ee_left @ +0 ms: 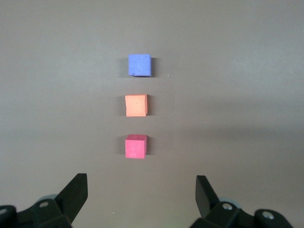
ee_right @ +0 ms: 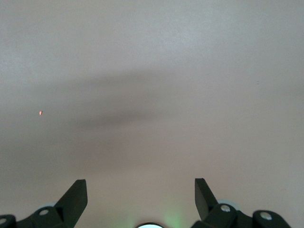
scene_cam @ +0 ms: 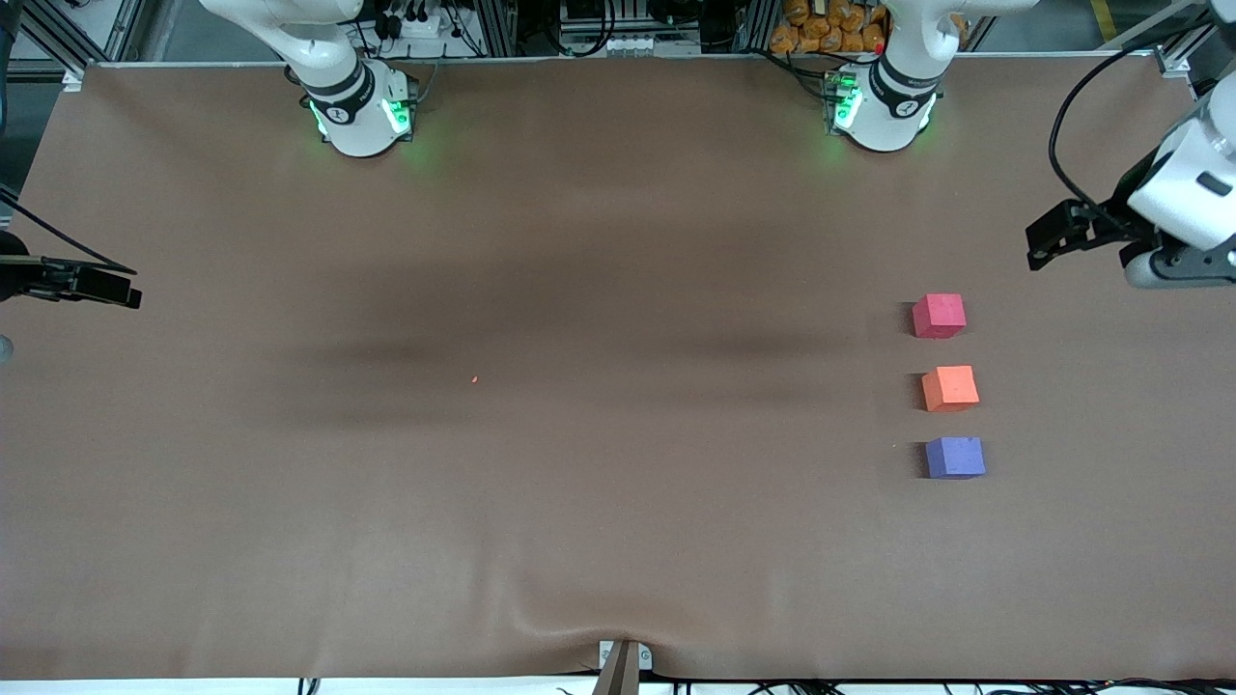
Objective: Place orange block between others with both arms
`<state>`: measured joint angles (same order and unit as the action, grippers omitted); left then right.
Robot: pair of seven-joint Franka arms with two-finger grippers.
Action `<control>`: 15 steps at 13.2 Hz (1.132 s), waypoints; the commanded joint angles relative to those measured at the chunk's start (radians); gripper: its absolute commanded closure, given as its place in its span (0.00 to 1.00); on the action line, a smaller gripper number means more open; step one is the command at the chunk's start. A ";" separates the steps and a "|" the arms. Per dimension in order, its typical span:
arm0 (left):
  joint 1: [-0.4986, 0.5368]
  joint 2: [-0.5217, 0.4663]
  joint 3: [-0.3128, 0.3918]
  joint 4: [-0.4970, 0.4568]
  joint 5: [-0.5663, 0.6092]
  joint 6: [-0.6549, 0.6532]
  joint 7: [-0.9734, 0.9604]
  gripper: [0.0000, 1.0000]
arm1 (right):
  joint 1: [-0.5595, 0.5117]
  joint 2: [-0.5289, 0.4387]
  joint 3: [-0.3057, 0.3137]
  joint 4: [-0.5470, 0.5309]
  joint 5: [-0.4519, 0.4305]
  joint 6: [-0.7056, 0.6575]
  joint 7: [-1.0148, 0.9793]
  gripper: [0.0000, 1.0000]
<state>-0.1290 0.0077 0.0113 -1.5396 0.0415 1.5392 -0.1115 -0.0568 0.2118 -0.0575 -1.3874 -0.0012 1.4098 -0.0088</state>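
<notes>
Now the orange block (scene_cam: 950, 388) sits between the others, in a row near the left arm's end of the surface (scene_cam: 579, 502): the pinkish-red cube (scene_cam: 939, 316) toward the robots' edge, the purple-blue cube (scene_cam: 955, 458) toward the camera's edge, none touching. Left gripper (ee_left: 141, 190) hovers near the row, jaws apart, empty. Right gripper (ee_right: 141, 190) waits at its own end, jaws apart.

Brown table (scene_cam: 579, 241) cover with soft shadows, metal framing (scene_cam: 502, 24), perhaps cables (scene_cam: 425, 24) above
</notes>
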 commanded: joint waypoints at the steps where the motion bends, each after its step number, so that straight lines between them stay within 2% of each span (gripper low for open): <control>1: -0.014 -0.021 0.021 -0.001 -0.038 -0.022 0.018 0.00 | -0.017 -0.002 0.011 0.007 0.009 0.000 0.001 0.00; 5: 0.060 -0.046 -0.022 -0.004 -0.041 -0.051 0.078 0.00 | -0.017 -0.002 0.011 0.007 0.009 0.000 0.001 0.00; 8: 0.068 -0.043 -0.048 -0.002 -0.045 -0.057 0.064 0.00 | -0.017 -0.002 0.011 0.007 0.010 0.000 0.001 0.00; 15: 0.055 -0.034 -0.059 -0.002 -0.086 -0.054 0.055 0.00 | -0.014 -0.006 0.013 0.007 0.010 -0.002 0.001 0.00</control>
<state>-0.0783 -0.0225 -0.0379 -1.5427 -0.0098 1.4921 -0.0534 -0.0569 0.2118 -0.0572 -1.3874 -0.0012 1.4104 -0.0088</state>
